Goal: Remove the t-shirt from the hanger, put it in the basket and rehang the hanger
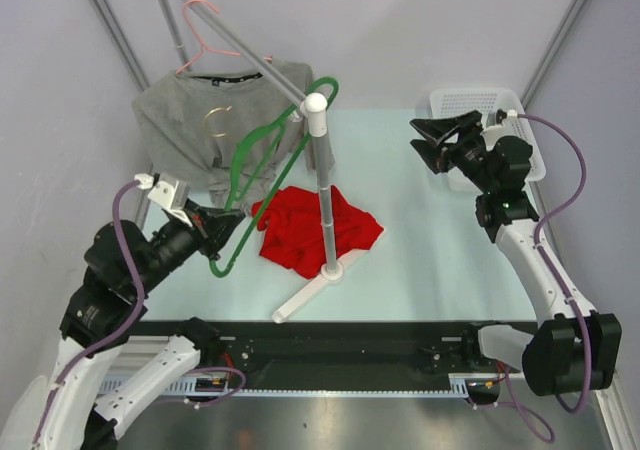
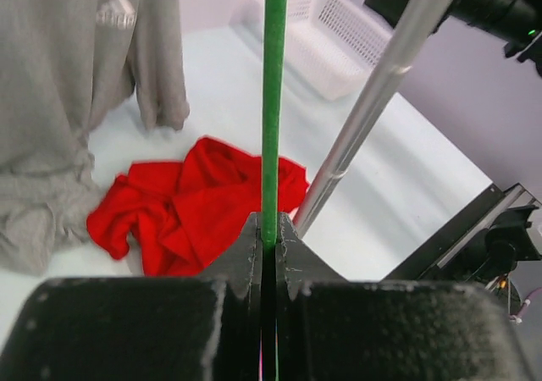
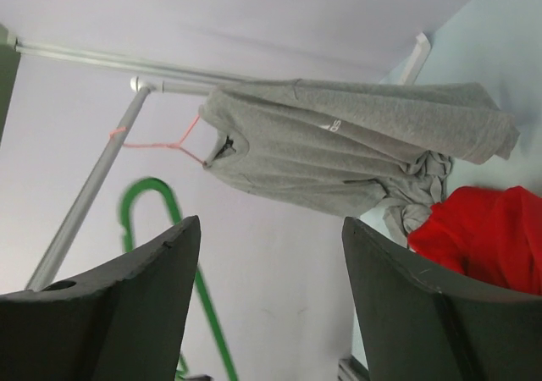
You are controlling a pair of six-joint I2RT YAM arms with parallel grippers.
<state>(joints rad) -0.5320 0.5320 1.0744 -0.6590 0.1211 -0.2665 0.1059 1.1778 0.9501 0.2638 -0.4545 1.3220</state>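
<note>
- Top external view: the left gripper (image 1: 222,228) pinches a sloping shoulder arm of a green plastic hanger (image 1: 240,170), whose long axis runs up and away to its far end by the rail.
- A crumpled red t-shirt (image 1: 315,228) lies on the table, off the hanger, just right of that gripper, around the foot of the grey metal rack pole (image 1: 323,190).
- The right gripper (image 1: 440,140) hangs spread and empty, well apart, near a white mesh basket (image 1: 480,100).
- A grey t-shirt (image 1: 215,120) hangs on a pink wire hanger (image 1: 205,32) behind.
</note>
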